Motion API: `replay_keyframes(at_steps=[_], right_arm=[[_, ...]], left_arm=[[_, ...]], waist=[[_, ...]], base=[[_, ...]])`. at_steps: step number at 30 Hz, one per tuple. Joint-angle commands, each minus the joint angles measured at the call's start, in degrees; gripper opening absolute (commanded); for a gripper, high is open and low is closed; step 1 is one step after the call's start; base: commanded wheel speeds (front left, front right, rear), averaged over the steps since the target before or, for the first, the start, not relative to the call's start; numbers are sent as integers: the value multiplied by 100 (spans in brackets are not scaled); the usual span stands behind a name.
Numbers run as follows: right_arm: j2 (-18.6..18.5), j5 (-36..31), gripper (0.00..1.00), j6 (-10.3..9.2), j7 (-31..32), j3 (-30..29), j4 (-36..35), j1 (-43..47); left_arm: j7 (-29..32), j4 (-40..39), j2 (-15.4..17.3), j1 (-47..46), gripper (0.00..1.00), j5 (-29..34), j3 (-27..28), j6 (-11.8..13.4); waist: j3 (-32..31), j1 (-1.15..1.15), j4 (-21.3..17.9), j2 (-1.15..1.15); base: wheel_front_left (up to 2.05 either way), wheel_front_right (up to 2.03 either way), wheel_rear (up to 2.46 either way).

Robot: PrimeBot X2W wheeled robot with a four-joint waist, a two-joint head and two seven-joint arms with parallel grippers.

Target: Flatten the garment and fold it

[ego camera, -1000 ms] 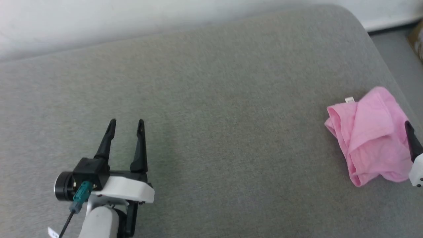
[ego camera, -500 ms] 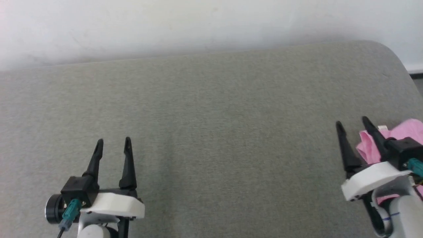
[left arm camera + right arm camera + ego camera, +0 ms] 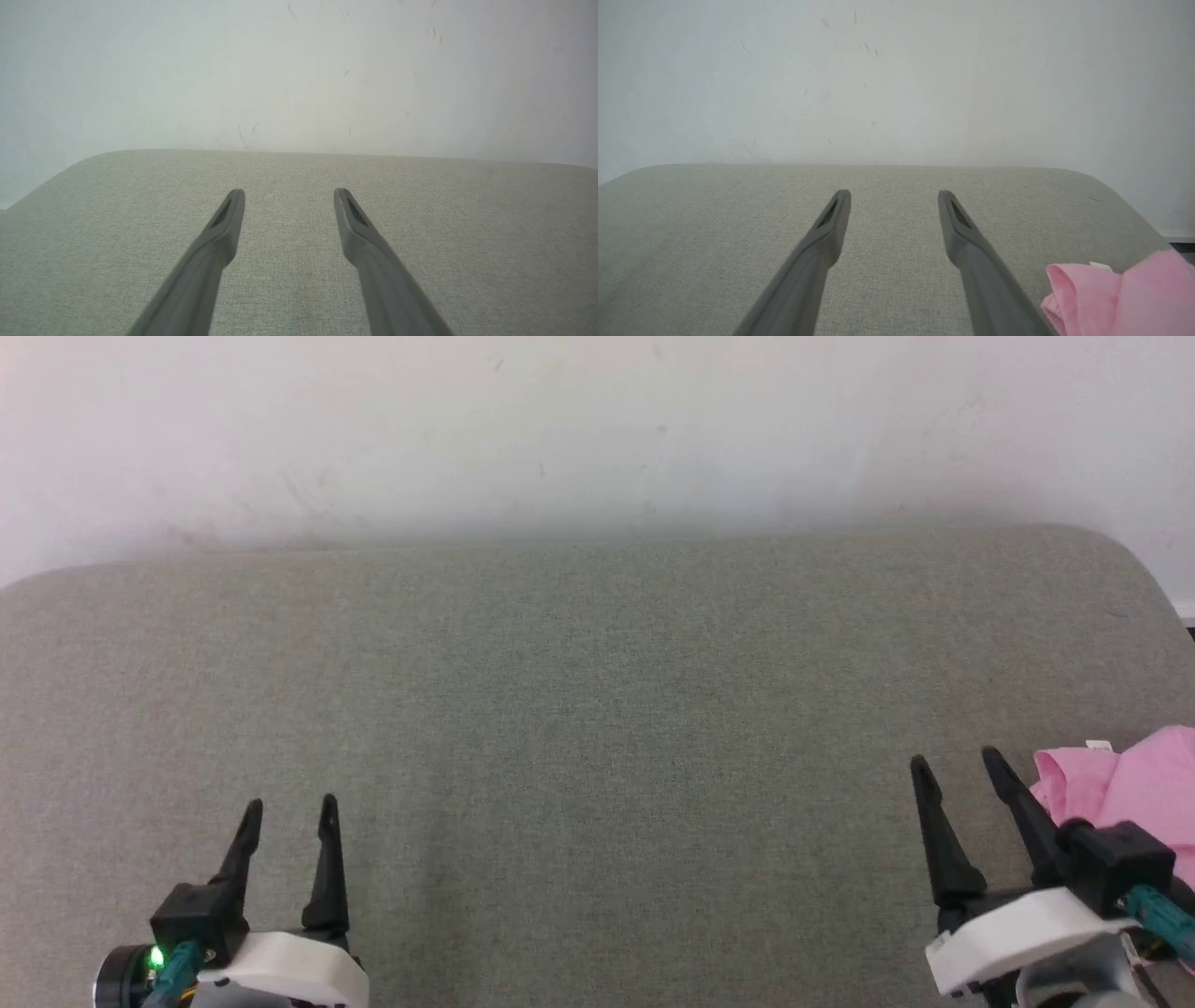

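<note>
Head view, right gripper [image 3: 954,759] spread wide, empty

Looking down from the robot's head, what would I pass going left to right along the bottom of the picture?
left gripper → bare grey cushion → right gripper → pink garment at the right edge

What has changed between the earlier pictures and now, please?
Mostly the head camera swung, bringing more wall into view. The right gripper now stands just left of the garment, earlier over its right side. Both it and the left gripper stay open, holding nothing; the garment stays crumpled on the grey cushion.
</note>
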Motion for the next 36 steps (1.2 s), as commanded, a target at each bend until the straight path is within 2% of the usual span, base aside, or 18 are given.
replay_keyframes(at_steps=[1, 13, 14, 36], right_arm=[[61, -51, 100, -4, -13, -91, -52, 139], [176, -62, 100, -4, -30, -122, -146, 272], [152, -49, 0, 0, -15, -129, -115, 277], [153, -179, 0, -1, 65, -117, -81, 201]], left_arm=[[-27, 65, -9, 72, 100, 13, -39, -56], [-27, 160, -166, 70, 100, 208, -113, -109], [0, 144, -159, 63, 0, 161, -109, -70], [222, -9, -225, 34, 0, 297, -118, -57]], waist=[[-31, 1, -2, 0], [-29, 1, -36, 0], [-30, 1, -36, 0], [-67, 1, -24, 0]], base=[[0, 0, 0], [0, 0, 0], [0, 0, 0], [0, 0, 0]])
